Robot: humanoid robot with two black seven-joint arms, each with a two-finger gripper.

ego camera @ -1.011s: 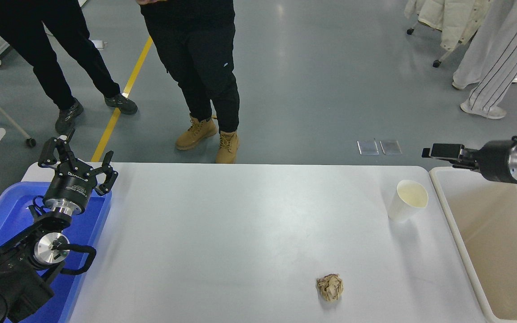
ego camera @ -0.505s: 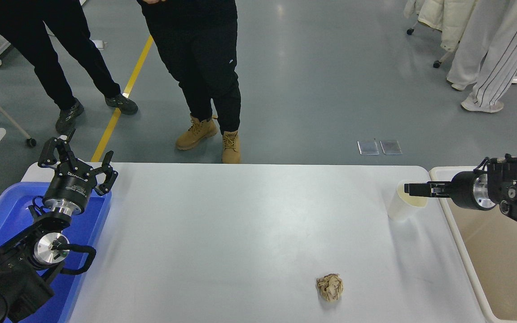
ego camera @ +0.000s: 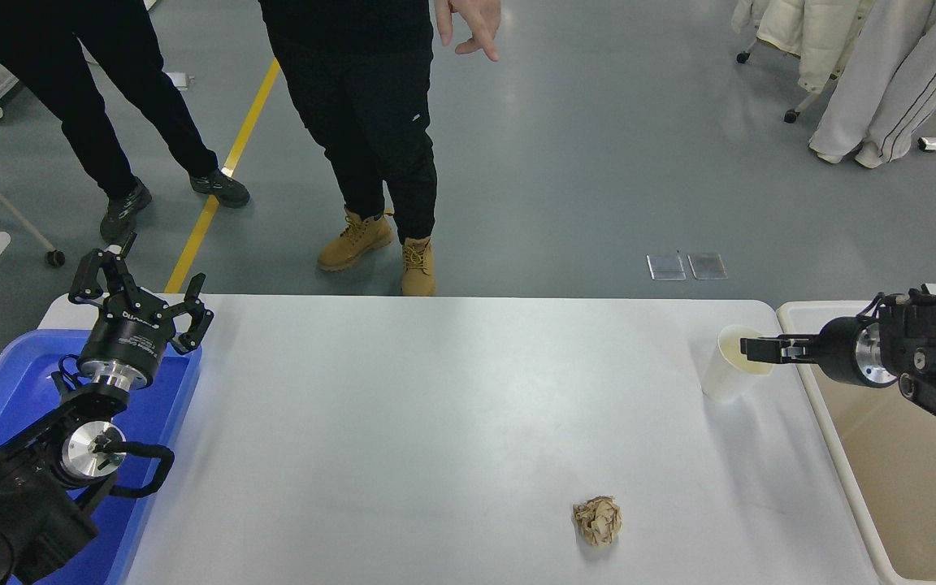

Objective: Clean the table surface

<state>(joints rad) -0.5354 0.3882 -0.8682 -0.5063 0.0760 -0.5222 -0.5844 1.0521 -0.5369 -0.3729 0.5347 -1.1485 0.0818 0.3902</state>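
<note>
Views: one only, the head view; no second view shares the scene.
Position: high on the robot's side, above the near edge of the table surface (ego camera: pixel 452 406).
Facing: forward and down, toward 12 o'clock.
Nearness: mid range; the tabletop spans almost the full width, its near edge cut off at 6 o'clock.
Arm entry: left arm at 8 o'clock, right arm at 3 o'clock.
Far field: grey floor (ego camera: pixel 582 162) and standing people's legs at 11 to 1 o'clock.

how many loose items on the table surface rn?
2: a white paper cup near the far right edge, with the right gripper at its rim, and a crumpled brown paper ball near the front edge. Nothing looks hidden.
</note>
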